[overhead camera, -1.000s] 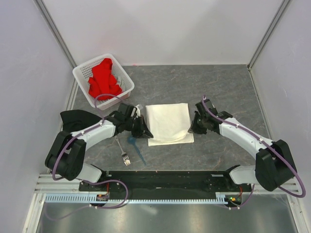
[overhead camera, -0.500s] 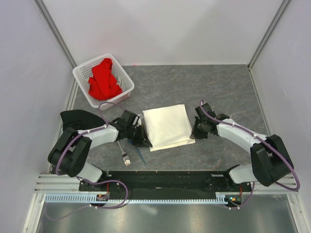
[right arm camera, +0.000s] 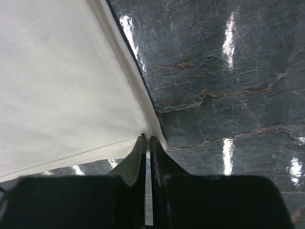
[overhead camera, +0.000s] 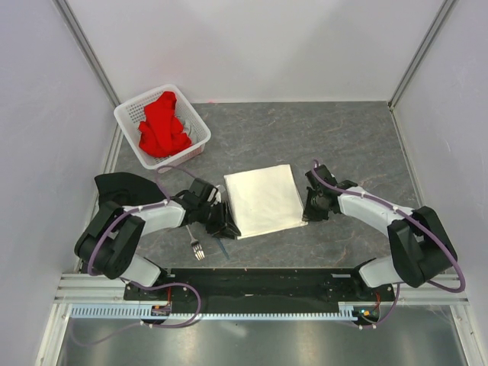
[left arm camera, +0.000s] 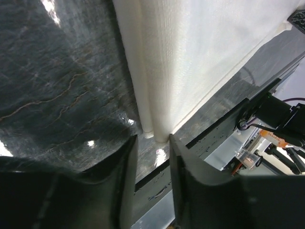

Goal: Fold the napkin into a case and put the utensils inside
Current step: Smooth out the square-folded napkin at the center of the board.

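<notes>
The cream-white napkin lies folded into a rectangle at the table's middle. My left gripper is at its near-left corner. In the left wrist view the jaws stand apart, with the napkin's layered corner right at the tips. My right gripper is at the near-right corner. In the right wrist view it is pinched on the napkin's corner edge. The silver fork lies near the front, left of the napkin. The blue spoon is mostly hidden under my left arm.
A white perforated basket holding a red cloth stands at the back left. A black cloth lies at the left edge behind my left arm. The table's front rail runs just below the fork.
My left gripper has moved nearer, to the napkin's near-left corner. My right gripper has dropped onto the near-right corner. The napkin has turned slightly.
</notes>
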{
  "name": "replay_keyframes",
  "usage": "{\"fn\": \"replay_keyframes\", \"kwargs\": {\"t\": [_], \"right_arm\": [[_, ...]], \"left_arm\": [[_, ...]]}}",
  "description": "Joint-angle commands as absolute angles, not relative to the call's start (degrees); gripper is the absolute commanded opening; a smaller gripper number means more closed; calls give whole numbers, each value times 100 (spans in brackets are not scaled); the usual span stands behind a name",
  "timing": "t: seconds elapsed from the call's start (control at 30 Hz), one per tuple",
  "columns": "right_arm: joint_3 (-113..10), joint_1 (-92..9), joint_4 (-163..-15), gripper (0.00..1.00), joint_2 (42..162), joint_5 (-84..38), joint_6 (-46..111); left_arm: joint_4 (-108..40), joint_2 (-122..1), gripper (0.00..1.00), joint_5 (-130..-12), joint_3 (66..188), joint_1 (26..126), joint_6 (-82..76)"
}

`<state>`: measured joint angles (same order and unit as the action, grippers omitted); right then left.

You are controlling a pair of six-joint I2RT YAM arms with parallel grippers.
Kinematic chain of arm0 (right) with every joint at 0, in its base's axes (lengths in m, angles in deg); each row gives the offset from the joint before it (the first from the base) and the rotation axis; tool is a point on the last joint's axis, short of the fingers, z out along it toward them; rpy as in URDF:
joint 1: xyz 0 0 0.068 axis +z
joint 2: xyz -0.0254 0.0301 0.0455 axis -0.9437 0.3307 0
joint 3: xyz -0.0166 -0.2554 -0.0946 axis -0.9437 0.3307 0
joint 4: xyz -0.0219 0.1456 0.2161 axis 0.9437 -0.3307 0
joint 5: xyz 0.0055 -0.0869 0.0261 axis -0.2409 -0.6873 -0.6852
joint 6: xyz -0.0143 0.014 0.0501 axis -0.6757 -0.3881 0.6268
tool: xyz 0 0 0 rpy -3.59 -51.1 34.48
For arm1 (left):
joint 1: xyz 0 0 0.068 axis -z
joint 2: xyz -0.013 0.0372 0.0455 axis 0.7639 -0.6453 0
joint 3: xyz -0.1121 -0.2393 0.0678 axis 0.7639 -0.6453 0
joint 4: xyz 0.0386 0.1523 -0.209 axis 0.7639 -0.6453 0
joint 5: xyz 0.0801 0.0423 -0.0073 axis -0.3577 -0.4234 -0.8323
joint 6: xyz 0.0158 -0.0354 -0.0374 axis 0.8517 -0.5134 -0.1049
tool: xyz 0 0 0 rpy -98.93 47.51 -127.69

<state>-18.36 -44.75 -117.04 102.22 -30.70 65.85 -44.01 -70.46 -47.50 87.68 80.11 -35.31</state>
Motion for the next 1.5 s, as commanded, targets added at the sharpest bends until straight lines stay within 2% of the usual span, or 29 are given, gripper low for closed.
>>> {"fn": "replay_keyframes", "kwargs": {"t": [0.0,0.03,0.1,0.13,0.2,0.37,0.4,0.5,0.6,0.73,0.87,1.03,1.13,1.2,1.3,1.47], "right_arm": [[-1905,-4494,-11804,14,10142,-3484,6167],[-1931,-4494,-11839,25,10089,-3466,6105],[-2107,-4494,-11997,33,9975,-3466,5894],[-2212,-4494,-12050,41,9948,-3449,5833],[-2318,-4485,-12138,44,9913,-3440,5684],[-2635,-4380,-12174,42,9948,-3265,5612],[-2626,-4310,-12113,35,9965,-3151,5639],[-2372,-4291,-11709,23,10053,-2693,5779],[-2082,-4291,-11593,16,10211,-2920,5823],[-1608,-4370,-11348,14,10229,-3175,5832],[-1641,-4406,-11531,12,10177,-3273,5753],[-2176,-4414,-11953,14,9703,-3194,5683],[-2493,-4309,-11823,24,9684,-2853,5718],[-2599,-4169,-11542,30,9789,-2562,5919],[-2819,-3827,-10866,34,10245,-1825,6201],[-3223,-3212,-9793,35,11037,-1209,6789]], "left_arm": [[-4490,-6512,48,-4718,8768,8057,-3420],[-4770,-6240,50,-4832,8830,8057,-3350],[-5132,-5992,52,-4982,9084,8048,-3148],[-5368,-5835,52,-5157,9172,8040,-3095],[-5441,-5789,50,-5211,9401,8031,-3015],[-5082,-6411,36,-4842,9700,8040,-3146],[-4967,-6509,32,-4798,9674,8057,-3182],[-4633,-6843,26,-4701,9455,8066,-3279],[-4343,-7028,24,-4719,9130,8084,-3323],[-4202,-7221,24,-4903,8822,8084,-3279],[-4517,-7073,24,-5070,8917,8084,-3121],[-5175,-6335,32,-5158,9409,7979,-3007],[-5292,-6220,33,-5114,9814,7593,-2989],[-5099,-6430,33,-4958,10086,7408,-3024],[-4914,-7132,29,-4868,10613,7065,-3024],[-4791,-8143,23,-4859,11343,6651,-2910]]}}
